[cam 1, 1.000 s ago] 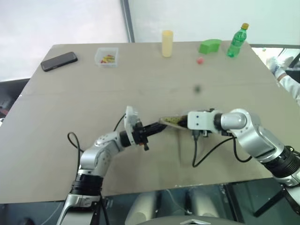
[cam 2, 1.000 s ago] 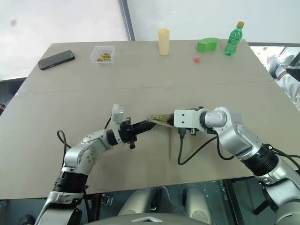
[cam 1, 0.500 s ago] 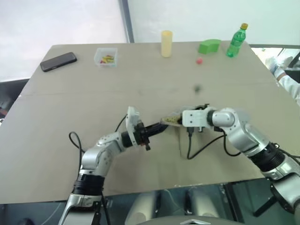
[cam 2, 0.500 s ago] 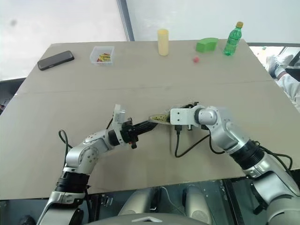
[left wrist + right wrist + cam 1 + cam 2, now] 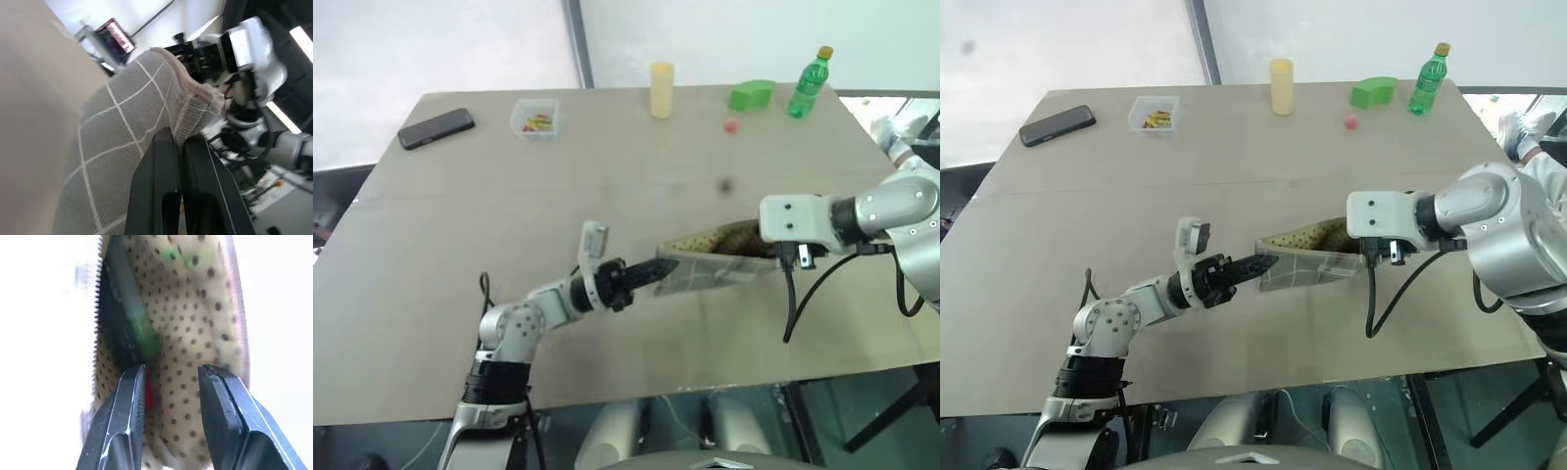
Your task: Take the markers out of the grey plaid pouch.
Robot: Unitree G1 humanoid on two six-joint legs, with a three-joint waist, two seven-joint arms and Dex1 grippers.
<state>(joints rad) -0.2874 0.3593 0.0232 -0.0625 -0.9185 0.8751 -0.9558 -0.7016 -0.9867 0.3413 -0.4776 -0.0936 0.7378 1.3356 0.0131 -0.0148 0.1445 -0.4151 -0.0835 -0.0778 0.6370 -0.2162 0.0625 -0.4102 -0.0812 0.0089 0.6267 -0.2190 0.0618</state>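
Two markers [image 5: 134, 328] in pouch [image 5: 705, 269], beyond right fingers [image 5: 129, 401]

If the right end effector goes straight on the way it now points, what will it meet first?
Probably the markers inside the open grey plaid pouch: the right end effector points into its mouth, fingers apart, green and red markers just ahead. Depth is unclear.

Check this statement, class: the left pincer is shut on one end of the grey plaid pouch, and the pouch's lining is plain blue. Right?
Not quite. The left pincer is shut on the grey plaid pouch, but the lining is olive-yellow with dark dots, as the right wrist view shows.
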